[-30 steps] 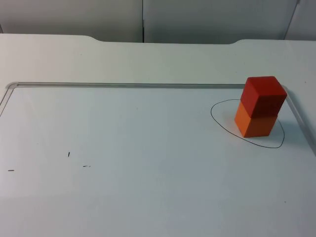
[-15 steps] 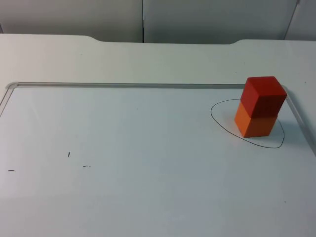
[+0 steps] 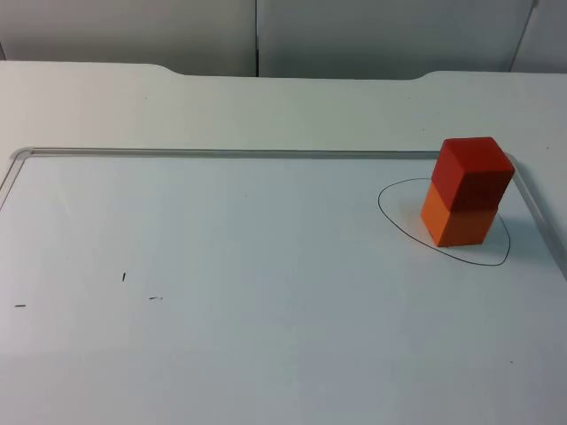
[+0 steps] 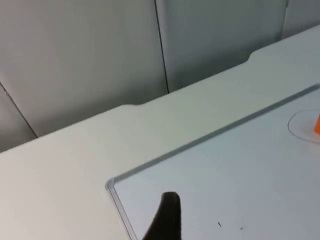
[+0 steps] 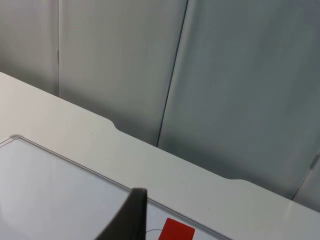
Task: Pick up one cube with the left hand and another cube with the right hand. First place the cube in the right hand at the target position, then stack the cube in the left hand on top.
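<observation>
The red cube sits squarely on the orange cube, and the pair stands inside the drawn oval target outline on the white desk, close to the raised strip that borders the work area. Judging by how things lie, both placements look done.

Both cubes appear rigid, flat-faced and probably light, with matte sides that should give decent friction. If either had to be lifted, the sensible hold would be across two opposite vertical faces at mid-height. The top cube should be taken straight up so it does not drag the lower one, since the stack would likely topple from a sideways nudge.

The left tool is raised and pulled back near the corner of the bordered area, looking across the desk toward the grey partition wall. The orange cube lies far off ahead of it and to its right. Only one dark fingertip is visible, so I cannot tell whether the tool is apart or together.

The right tool is likewise held high and withdrawn, with the red cube just ahead of its tip. Its opening also cannot be judged. Both arms seem to be waiting.
</observation>
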`<state>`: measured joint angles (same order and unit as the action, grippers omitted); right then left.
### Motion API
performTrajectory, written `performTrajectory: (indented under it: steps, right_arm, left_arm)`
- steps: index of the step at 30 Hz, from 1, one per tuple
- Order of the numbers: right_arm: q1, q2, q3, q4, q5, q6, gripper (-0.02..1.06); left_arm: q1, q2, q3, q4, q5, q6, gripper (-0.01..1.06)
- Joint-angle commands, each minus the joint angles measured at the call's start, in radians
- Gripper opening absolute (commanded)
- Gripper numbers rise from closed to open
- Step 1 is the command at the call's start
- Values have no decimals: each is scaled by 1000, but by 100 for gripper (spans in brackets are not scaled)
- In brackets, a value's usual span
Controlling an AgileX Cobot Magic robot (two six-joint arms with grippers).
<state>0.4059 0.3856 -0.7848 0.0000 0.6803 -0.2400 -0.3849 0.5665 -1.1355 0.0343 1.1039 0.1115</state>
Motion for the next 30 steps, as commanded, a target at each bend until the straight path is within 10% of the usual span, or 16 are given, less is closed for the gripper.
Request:
performTrajectory:
  steps: [1,13,16,30]
  right_arm:
    - [3,-1,5,0,-14,5,104]
    - [3,-1,5,0,-6,5,104]
    - [3,-1,5,5,-4,5,104]
    - [3,-1,5,0,0,5,104]
  left_arm:
    - [-5,-87,101,2,-7,-22,76]
    - [-5,-567,368,10,20,-74,76]
    - [-5,-567,391,37,117,-89,76]
    - [-5,-567,583,97,63,-187,76]
